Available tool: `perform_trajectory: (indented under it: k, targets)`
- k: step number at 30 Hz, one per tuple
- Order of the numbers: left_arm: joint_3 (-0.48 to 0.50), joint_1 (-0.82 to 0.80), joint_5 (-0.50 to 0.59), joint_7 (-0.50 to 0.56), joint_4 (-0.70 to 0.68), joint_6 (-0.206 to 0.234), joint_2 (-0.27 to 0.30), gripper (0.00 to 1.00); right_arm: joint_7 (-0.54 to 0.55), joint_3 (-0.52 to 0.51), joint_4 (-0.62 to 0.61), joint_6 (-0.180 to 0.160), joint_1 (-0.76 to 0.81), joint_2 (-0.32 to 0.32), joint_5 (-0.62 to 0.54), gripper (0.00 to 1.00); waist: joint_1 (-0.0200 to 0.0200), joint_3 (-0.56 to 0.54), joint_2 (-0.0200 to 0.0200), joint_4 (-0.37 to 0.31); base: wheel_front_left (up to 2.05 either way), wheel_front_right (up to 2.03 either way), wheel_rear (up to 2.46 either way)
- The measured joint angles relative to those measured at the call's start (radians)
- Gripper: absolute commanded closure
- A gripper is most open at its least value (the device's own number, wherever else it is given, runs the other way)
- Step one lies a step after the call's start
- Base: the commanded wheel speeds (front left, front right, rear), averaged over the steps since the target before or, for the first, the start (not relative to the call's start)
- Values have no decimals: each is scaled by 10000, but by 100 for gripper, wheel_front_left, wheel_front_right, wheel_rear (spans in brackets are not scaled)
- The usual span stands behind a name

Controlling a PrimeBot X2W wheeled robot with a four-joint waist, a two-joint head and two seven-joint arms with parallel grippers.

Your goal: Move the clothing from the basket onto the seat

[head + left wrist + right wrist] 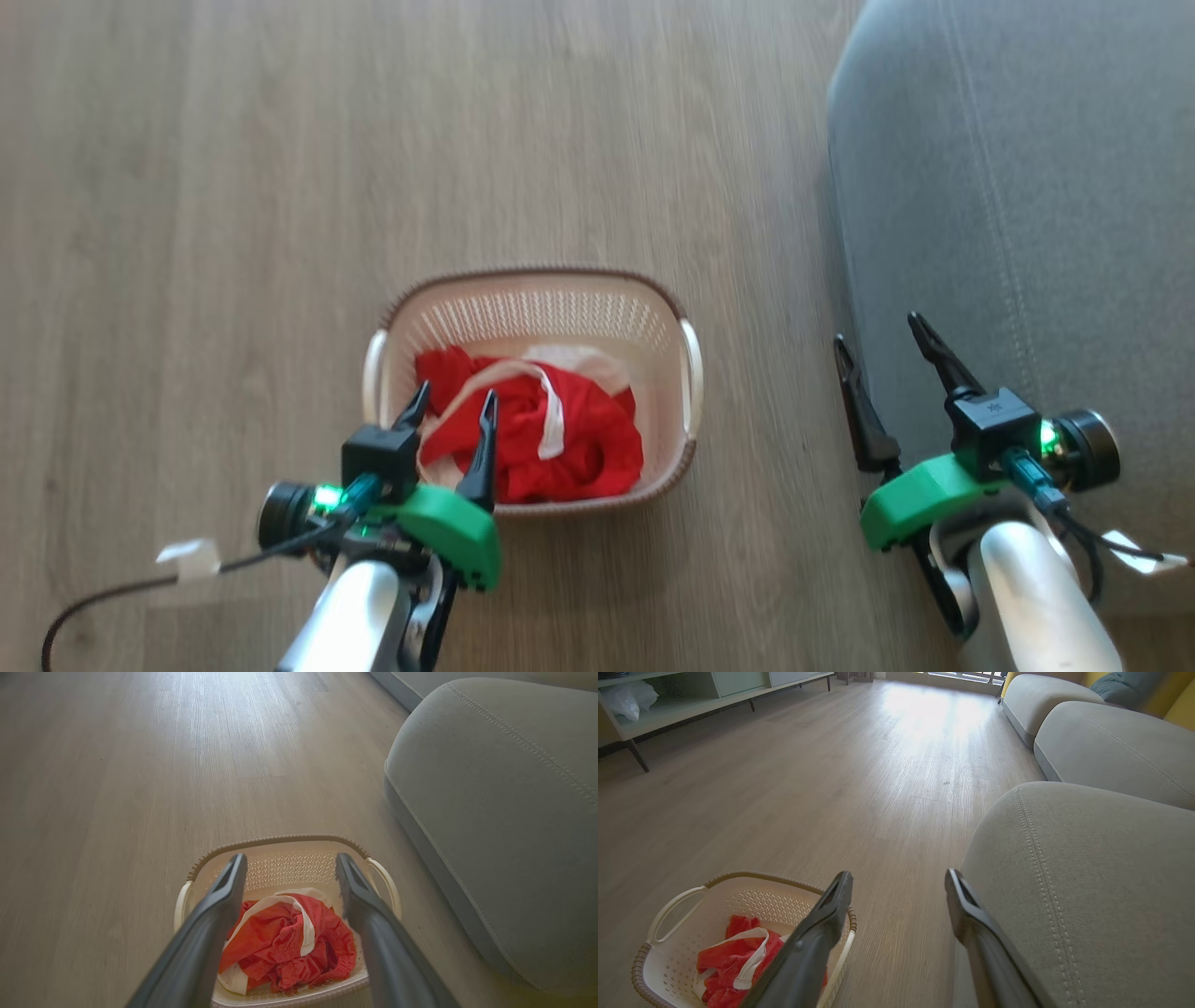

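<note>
1. Holding the left gripper (456,394) spread wide and clasping nothing, at the lower left of the head view, with its tips over the left part of the clothing (560,448).
2. Holding the right gripper (878,331) just as wide and just as empty, at the lower right, straddling the near edge of the seat (1027,187).
3. Lying crumpled in the basket (537,273): a red heap with a white band looping across it, crowding the lower part of the basket in the head view and leaving the upper wall bare.
4. Sitting on the floor (233,187) at lower centre, with the basket's long axis running left to right across the frame and a handle at each end.
5. Filling the right side of the frame with grey upholstery, a strip of floor separating it from the basket.
6. Judging the left arm the nearer one: in the left wrist view, showing the heap at bottom centre, framed between the two fingers, ahead of and below the tips.
7. Showing no clear long axis in the heap itself, so probably calling for a plain descent and pinch, then a carry towards the frame's right.
</note>
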Motion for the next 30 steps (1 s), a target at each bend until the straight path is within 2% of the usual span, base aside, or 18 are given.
perform_trajectory:
  k: [8, 14, 22, 30]
  targets:
    - [-717, -1801, 579, 0, 1701, -96, -29, 0, -25, 79, -863, 0, -806, -94, -98, 0, 2, 1697, 0, -411, 0, 0, 0]
    - [-1691, -3450, 744, 0, 3394, -261, -67, 0, -42, -25, -1563, 0, -1223, -307, -215, 0, 1, 3038, 0, -640, 0, 0, 0]
    - [-2435, -5317, 349, -2, 5076, -46, -94, 0, -71, -301, -2493, 0, -1584, -428, -293, 0, 1, 4737, 0, -886, 0, 0, 0]
    - [-3319, -6917, -282, -2, 6711, -209, -86, 0, -71, -587, -3244, 0, -1832, -424, -353, 0, 1, 6151, -1, -1149, 0, 0, 0]
